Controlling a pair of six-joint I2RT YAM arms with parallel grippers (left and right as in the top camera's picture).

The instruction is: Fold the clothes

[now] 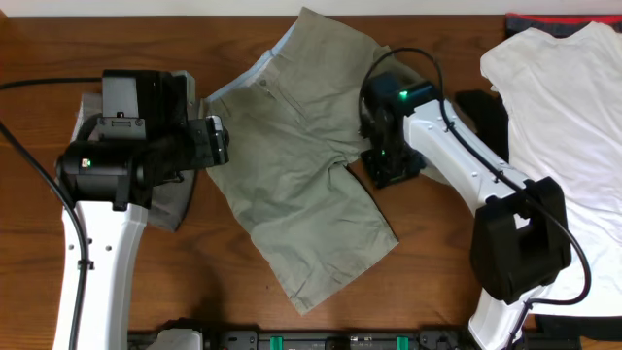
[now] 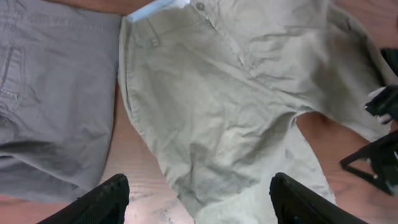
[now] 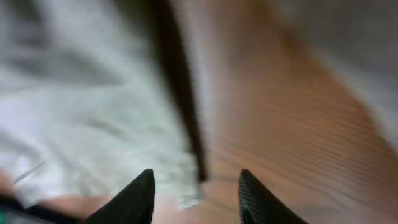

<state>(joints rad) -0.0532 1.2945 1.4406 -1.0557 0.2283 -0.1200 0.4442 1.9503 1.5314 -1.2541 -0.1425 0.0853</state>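
**Khaki shorts spread flat between my two arms**

From overhead, the khaki shorts (image 1: 301, 165) lie open at the middle of the bench (image 1: 175, 292), waistband toward the far left and legs toward the near right. My left tool (image 1: 216, 141) hangs at their waistband side, and my right tool (image 1: 389, 165) sits at their opposite edge, where the two legs part. A white T-shirt (image 1: 564, 117) lies at the far right, partly under my right arm. Grey trousers (image 1: 173, 206) show from beneath my left arm.

That view hides my fingers, but the wrist cameras show them. On the left, my fingers (image 2: 102, 202) stand wide apart above the shorts and grip nothing. The grey trousers lie just beside the shorts, with a strip of bare wood between them lower down. The right wrist picture is blurred. My fingers (image 3: 130, 199) there are apart and empty, over wood at the edge of a pale cloth. I cannot tell which garment it is.
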